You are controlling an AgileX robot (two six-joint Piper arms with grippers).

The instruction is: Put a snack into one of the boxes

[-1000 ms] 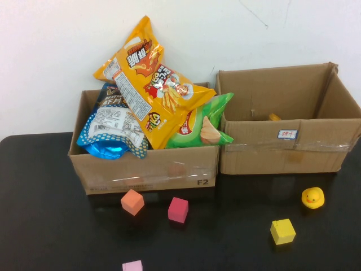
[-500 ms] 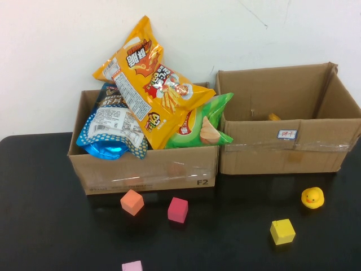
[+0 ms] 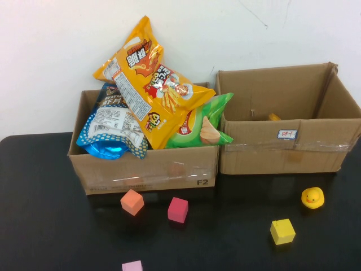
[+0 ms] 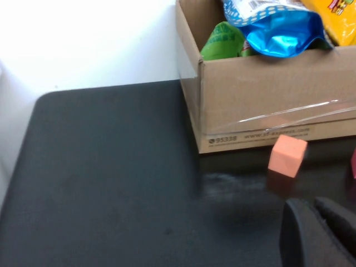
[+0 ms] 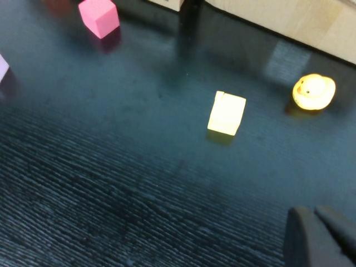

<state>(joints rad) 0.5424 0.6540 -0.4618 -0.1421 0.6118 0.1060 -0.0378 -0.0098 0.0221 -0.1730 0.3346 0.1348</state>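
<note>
Two brown cardboard boxes stand side by side at the back of the black table. The left box (image 3: 144,169) is piled with snacks: a large orange bag (image 3: 149,84) on top, a blue-and-white bag (image 3: 113,130) and a green bag (image 3: 206,124). The right box (image 3: 287,149), wider and with a small white label, shows only a small orange-yellow bit inside. Neither arm appears in the high view. My left gripper (image 4: 314,214) is shut and empty, well above the table in front of the left box (image 4: 256,100). Over the table near the yellow cube (image 5: 226,113) my right gripper (image 5: 314,219) is shut and empty.
Loose on the table in front of the boxes lie an orange cube (image 3: 132,201), a red-pink cube (image 3: 178,209), a pale pink cube (image 3: 132,266), a yellow cube (image 3: 282,231) and a yellow rubber duck (image 3: 312,197). A white wall rises behind the boxes.
</note>
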